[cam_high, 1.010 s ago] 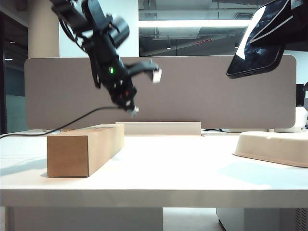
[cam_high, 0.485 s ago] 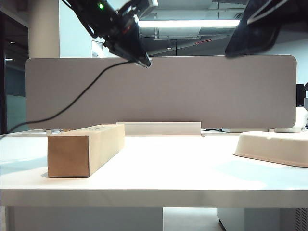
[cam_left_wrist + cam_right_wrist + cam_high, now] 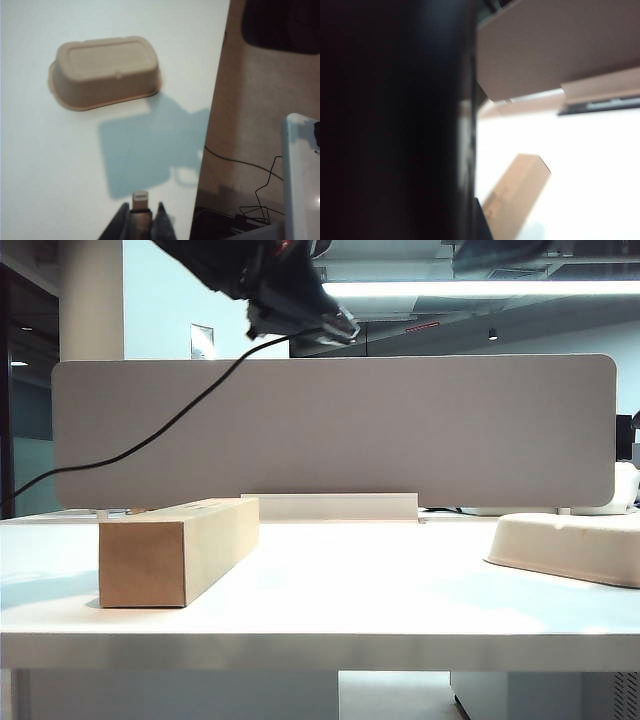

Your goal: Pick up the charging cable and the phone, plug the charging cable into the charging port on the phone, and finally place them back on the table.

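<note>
At the far left of the exterior view the cable climbs from the table edge, passes above the box, and rises in a slack curve across the grey divider to the left gripper, held high near the top of that view. The left gripper is closed on the cable just behind the plug, and in the left wrist view the fingers pinch the dark collar with the white-and-silver plug sticking out past them, pointing the way the gripper points. Far below it lie the tray and bare tabletop. Right of there in the exterior view, the right gripper is out of sight above the frame. In the right wrist view a dark slab, most likely the phone, fills the near half of the picture, apparently clamped in the closed right gripper; its fingers and the charging port are not visible. The coming move turns on alignment: the plug's long axis points roughly rightward, toward the side where the phone is held, so the phone's short edge must probably be turned to face it. How far apart plug and port are cannot be told.
</note>
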Controlling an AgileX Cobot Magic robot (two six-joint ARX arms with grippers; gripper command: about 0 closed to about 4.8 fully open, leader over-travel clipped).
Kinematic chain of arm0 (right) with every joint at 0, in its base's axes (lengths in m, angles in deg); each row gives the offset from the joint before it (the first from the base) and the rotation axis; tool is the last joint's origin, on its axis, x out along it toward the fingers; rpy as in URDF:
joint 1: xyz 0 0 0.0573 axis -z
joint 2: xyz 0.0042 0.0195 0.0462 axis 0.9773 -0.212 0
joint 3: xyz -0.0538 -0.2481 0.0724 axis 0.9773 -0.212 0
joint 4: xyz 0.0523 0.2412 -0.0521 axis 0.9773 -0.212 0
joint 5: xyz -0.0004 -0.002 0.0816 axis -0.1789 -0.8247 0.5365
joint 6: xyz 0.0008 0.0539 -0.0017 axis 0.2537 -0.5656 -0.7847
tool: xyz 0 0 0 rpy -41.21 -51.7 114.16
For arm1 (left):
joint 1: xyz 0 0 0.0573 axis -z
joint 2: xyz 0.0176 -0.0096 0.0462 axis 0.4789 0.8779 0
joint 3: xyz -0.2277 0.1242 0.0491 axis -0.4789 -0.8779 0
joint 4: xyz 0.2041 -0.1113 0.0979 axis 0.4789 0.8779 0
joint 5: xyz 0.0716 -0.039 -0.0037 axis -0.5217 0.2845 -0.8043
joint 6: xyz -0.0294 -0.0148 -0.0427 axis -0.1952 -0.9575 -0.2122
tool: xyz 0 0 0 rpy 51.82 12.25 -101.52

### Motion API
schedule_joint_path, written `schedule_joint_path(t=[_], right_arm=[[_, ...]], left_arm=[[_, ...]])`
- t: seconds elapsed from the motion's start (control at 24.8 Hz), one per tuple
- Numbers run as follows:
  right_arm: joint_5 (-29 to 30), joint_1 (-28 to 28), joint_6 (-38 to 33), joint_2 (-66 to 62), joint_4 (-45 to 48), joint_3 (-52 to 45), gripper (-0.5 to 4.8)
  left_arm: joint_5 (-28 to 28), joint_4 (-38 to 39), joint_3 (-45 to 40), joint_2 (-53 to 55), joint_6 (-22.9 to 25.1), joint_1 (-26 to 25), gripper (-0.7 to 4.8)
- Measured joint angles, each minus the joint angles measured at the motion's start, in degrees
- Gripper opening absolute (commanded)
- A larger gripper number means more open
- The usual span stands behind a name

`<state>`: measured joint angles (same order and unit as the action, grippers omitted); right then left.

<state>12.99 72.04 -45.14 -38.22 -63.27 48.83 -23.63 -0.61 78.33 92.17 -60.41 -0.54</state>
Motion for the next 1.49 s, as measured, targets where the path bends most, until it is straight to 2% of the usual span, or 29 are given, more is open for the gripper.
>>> schedule_joint_path(t=[0.24,0.4,0.48,0.61,0.81,0.89,1.21,1.37,1.49], right_arm=[[-0.61,0.0,-8.02,0.02,6.73,0.0,-0.06],[-4.63,0.0,-11.65,0.02,8.11,0.0,-0.06],[-6.19,0.0,-12.74,0.02,8.07,0.0,-0.06],[-6.51,0.02,-13.88,0.02,8.44,0.0,-0.06],[-8.7,0.02,-18.69,-0.17,10.71,0.0,-0.06],[-8.92,0.04,-22.23,-0.35,12.28,0.0,-0.06],[-4.98,0.0,-33.16,0.0,21.68,0.02,-0.06],[-4.85,0.0,-33.55,-0.42,20.37,0.0,-0.06],[-4.94,0.02,-33.57,-1.42,19.58,0.0,-0.06]], left_arm=[[-0.39,-3.17,-0.02,0.0,-1.49,6.23,-0.06],[-8.52,-9.7,-0.02,-0.02,-4.37,10.25,-0.06],[-9.53,-13.6,-0.02,-0.55,-6.82,10.95,-0.06],[-9.6,-15.47,-0.02,-1.57,-8.37,10.84,-0.06],[-9.31,-15.96,-0.02,-4.13,-10.14,10.8,-0.06],[-7.34,-15.45,-0.02,-5.44,-10.34,10.8,-0.06],[-7.39,-10.64,-0.07,-7.8,-11.1,11.91,-0.06],[-13.46,-11.26,-0.07,-9.25,-11.06,14.84,-0.06],[-15.32,-12.94,-0.04,-9.4,-11.08,15.96,-0.06]])
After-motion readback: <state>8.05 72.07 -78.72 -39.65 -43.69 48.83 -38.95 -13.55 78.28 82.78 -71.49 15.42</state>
